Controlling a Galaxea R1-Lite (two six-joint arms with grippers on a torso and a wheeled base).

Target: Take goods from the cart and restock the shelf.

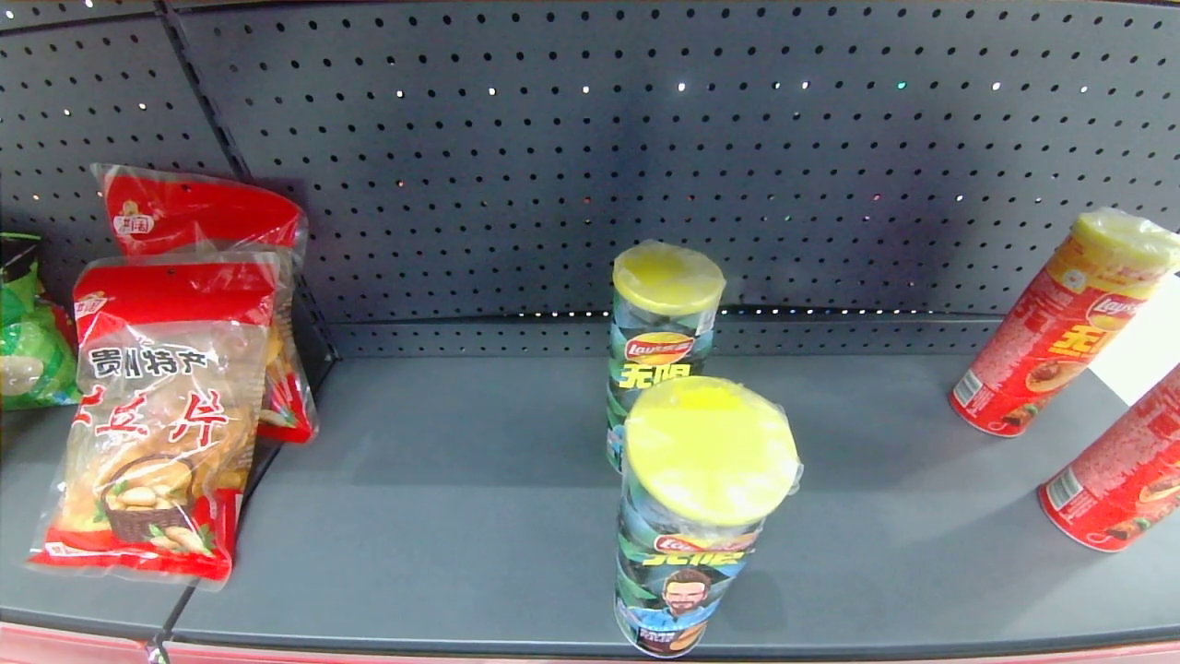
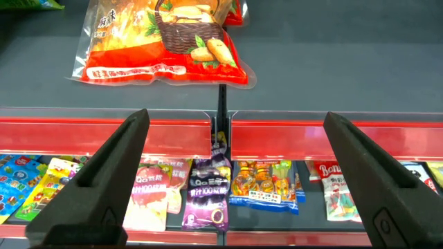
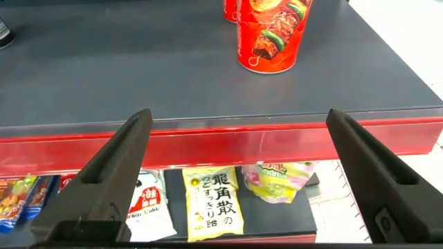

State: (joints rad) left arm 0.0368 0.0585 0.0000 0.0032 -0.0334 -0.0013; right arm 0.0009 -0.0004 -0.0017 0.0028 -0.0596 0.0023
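Observation:
Two dark chip cans with yellow lids stand upright mid-shelf, one near the front edge [image 1: 699, 516] and one behind it [image 1: 662, 332]. Two red chip cans stand at the right, one further back [image 1: 1060, 327] and one nearer [image 1: 1120, 470]. My left gripper [image 2: 237, 116] hangs open and empty in front of the shelf's red front rail [image 2: 311, 135], below a red snack bag [image 2: 163, 41]. My right gripper [image 3: 239, 114] is also open and empty, facing the red rail [image 3: 228, 142] with a red can [image 3: 270, 34] beyond it.
Red bags of potato slices [image 1: 152, 415] lean at the shelf's left, beside a green bag [image 1: 28, 341]. A pegboard wall [image 1: 590, 157] backs the grey shelf [image 1: 442, 480]. A lower shelf holds several small candy packs [image 2: 208, 194], [image 3: 213, 204].

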